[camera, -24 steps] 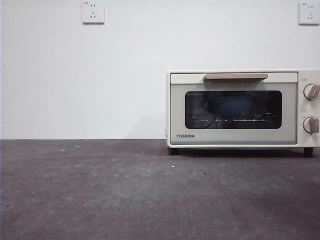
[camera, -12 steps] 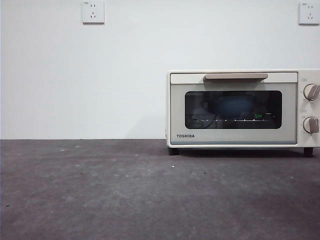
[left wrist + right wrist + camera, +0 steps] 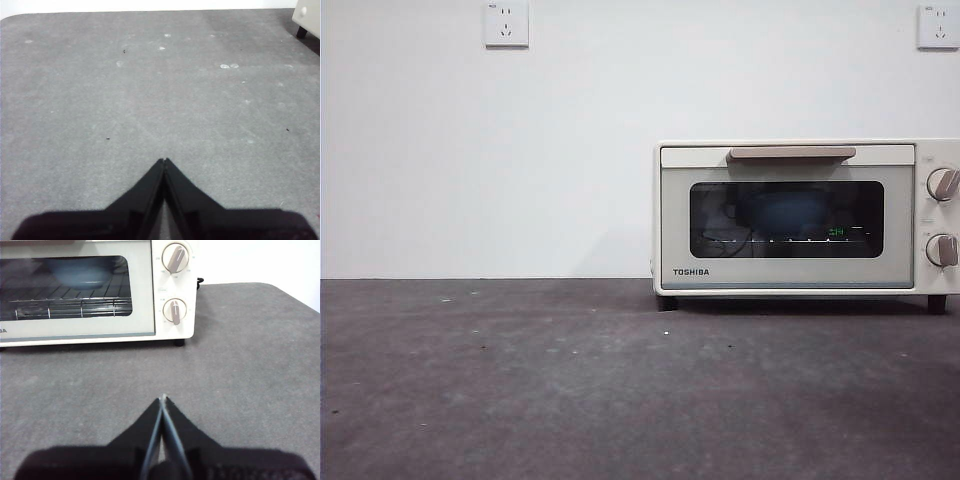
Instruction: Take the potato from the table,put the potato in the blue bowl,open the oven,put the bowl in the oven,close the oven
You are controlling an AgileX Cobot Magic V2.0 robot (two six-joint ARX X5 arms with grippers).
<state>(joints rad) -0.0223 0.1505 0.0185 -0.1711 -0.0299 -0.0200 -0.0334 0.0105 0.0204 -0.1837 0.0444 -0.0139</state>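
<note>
Behind the oven's (image 3: 798, 218) dark glass the blue bowl (image 3: 790, 212) sits on the wire rack (image 3: 65, 302), and the door is flush against the cream body with its beige bar handle (image 3: 792, 153) level across the top. The potato I cannot make out through the glass — I judge it lies inside the bowl, below the rim, since it is nowhere on the table (image 3: 570, 380). With the bowl in and the door up, the job reads to me as finished, and that is why both my arms hang back from the oven with nothing in them.

My right pincer (image 3: 163, 399) hovers over the table in front of the oven's knob end, its two black jaws pressed tip to tip and holding nothing. It points toward the lower knob (image 3: 174, 310), well apart from the oven's front face. My left pincer (image 3: 164, 160) is likewise closed and empty, above bare table off to the oven's far side from the knobs; only one corner of the oven and one black foot (image 3: 301, 32) show at the edge of its view.

As for room: a wide strip of table lies open in front of the oven door — enough, I judge, for the door to swing down. Beside the oven's knob end the table runs on a little and then rounds off at its edge, so I would keep any sweep of the right arm on the oven side of that corner. The white wall stands just behind the oven, leaving no way round the back.
</note>
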